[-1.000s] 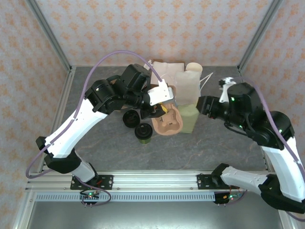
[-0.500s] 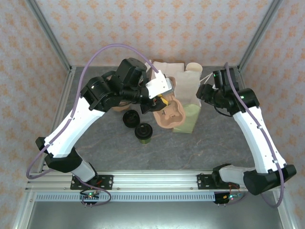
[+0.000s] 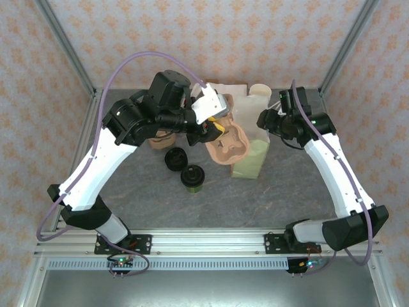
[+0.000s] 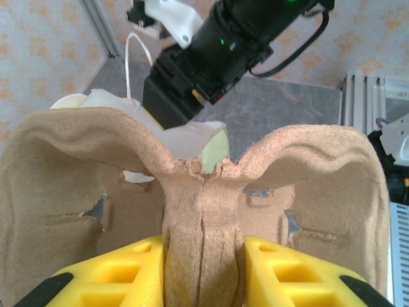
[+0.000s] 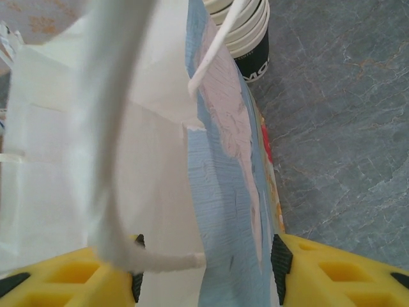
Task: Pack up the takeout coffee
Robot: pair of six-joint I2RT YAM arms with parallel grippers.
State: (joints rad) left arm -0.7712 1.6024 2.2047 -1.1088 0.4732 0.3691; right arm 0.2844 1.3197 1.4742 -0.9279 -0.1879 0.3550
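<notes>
Top external view, grey table (image 3: 287, 192) lying open along its near edge, white paper bag (image 3: 252, 121) standing at the back, right gripper (image 5: 204, 256) straddling its rim, grip unclear, left gripper (image 4: 203, 256) clamping pulp carrier (image 3: 227, 148) beside the bag, takeout coffee (image 3: 192, 177) standing just beside loose lid (image 3: 174, 159).

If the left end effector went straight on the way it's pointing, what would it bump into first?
Probably the tall white paper bag. The left end effector is clamped on the brown moulded-pulp cup carrier, so the carrier's front edge would likely touch the bag's open top first. Depth is hard to judge.
</notes>
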